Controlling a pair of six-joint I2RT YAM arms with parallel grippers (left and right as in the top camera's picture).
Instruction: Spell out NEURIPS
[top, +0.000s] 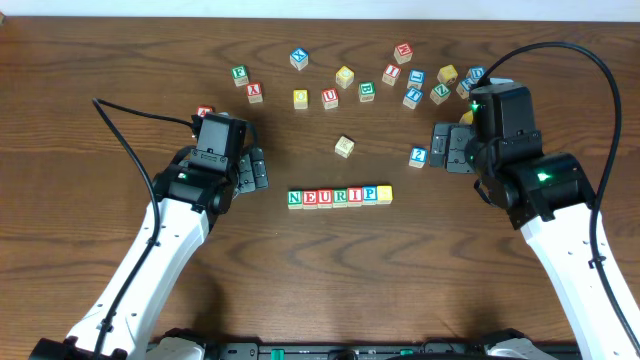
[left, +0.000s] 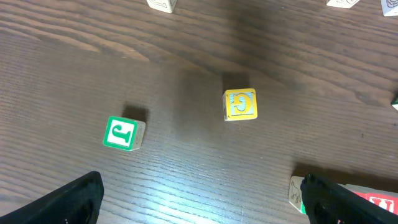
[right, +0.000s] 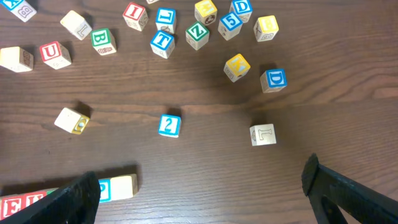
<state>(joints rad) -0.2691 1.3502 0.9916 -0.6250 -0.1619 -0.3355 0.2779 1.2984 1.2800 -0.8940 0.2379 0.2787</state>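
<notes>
NEURIPS row (top: 340, 196) sits at lower centre of the overhead frame on the wooden table (top: 100, 60). Its seven cubes touch side by side, with a yellow-faced one I can't read at the right end. My left gripper (top: 256, 170) is left of the row, jaws spread wide and empty. My right gripper (top: 443, 148) is at upper right, equally wide and empty, near a blue 2 cube (top: 418, 156). Loose cubes (top: 345, 76) are scattered along the top. The left wrist view shows a green J cube (left: 122, 133) and a yellow G cube (left: 240, 104), lying apart.
</notes>
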